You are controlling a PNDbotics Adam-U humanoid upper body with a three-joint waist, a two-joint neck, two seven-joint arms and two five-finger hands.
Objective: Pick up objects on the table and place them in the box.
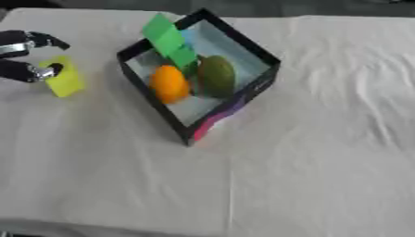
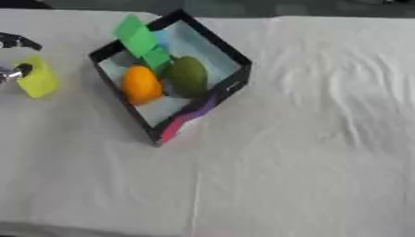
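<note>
We see the white worktop [image 1: 324, 139] carrying the black box [image 1: 259, 51], already holding an orange fruit [image 1: 168, 83], a green fruit [image 1: 216, 76] and a green block [image 1: 168, 39]. Left of the box, our left hand [image 1: 20, 58] has its fingers [image 1: 45, 71] open at the yellow block [image 1: 65, 77], so the box lies to its right.

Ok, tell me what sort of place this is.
Probably a robot test or data-collection tabletop, not a home: a table under a plain white cloth, one black-walled box holding fruit-like objects, and the robot's left hand at a yellow block.
</note>
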